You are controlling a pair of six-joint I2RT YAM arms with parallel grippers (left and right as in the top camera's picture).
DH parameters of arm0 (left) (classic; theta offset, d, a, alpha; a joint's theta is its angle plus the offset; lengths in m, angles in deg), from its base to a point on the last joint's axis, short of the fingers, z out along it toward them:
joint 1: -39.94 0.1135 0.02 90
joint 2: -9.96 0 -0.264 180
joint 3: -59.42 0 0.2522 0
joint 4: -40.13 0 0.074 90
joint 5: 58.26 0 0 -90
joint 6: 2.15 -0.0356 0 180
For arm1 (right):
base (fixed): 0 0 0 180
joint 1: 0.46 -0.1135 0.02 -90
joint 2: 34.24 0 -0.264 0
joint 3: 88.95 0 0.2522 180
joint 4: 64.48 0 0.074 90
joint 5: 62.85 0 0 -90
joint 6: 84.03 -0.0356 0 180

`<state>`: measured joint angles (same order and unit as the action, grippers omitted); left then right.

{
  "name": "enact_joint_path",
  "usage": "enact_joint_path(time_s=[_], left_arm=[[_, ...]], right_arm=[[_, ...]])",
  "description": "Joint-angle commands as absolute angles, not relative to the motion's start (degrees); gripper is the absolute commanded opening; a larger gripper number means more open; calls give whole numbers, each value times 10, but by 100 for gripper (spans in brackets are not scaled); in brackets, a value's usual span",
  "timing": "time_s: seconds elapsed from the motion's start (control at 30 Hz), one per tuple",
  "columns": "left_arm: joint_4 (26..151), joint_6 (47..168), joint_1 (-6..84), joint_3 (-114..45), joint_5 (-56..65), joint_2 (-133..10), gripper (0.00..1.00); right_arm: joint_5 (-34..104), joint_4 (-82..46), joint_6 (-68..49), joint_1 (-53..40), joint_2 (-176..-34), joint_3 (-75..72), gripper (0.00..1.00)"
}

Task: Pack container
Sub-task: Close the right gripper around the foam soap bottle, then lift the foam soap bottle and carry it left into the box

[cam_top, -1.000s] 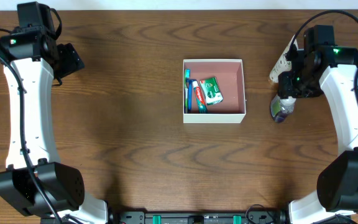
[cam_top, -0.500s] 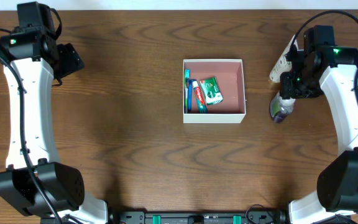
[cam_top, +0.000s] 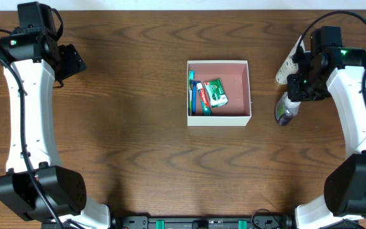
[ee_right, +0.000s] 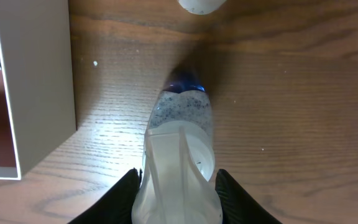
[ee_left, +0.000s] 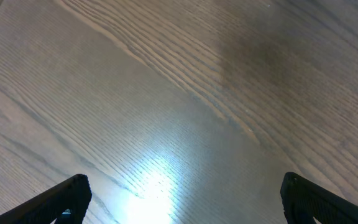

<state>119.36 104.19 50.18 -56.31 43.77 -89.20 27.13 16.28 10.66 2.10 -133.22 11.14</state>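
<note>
Vs 1 s ago, right gripper point(ee_right: 178, 193) fingers point(ee_right: 124, 198) had closed in, pinching the clear bottle point(ee_right: 180, 143) standing on desk point(cam_top: 138, 127). Left gripper point(ee_left: 185, 199) stayed wide open, empty, far left. Container point(cam_top: 218, 120) sat mid-desk, left of the bottle: white walls, pink inside, toothbrush point(cam_top: 191, 92), toothpaste point(cam_top: 203, 98) and green pack point(cam_top: 216, 93) at its left.

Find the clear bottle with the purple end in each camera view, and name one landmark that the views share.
Overhead: the clear bottle stands at the right, just right of the container.
Left wrist: not in it.
Right wrist: bottom centre, purple end pointing up the picture.
Shared landmark: the container's white wall, left of the bottle in both views that show it.
</note>
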Motion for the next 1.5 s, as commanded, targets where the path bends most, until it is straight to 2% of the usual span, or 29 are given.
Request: enact_joint_path(time_s=[0.0,0.27,0.57,0.83,1.1,1.47], left_arm=[[1194,1045,503,-561,443,-893,98],[1194,1045,503,-561,442,-893,98],[1194,1045,503,-561,442,-893,98],[1194,1045,503,-561,442,-893,98],[1194,1045,503,-561,442,-893,98],[1194,1045,503,-561,442,-893,98]], right_arm=[[269,163,107,25,-1337,107,28],[275,157,67,25,-1335,114,11],[318,168,66,10,-1322,180,12],[319,218,56,-29,-1320,321,11],[318,206,51,-81,-1320,435,10],[316,189,27,-124,-1333,439,10]])
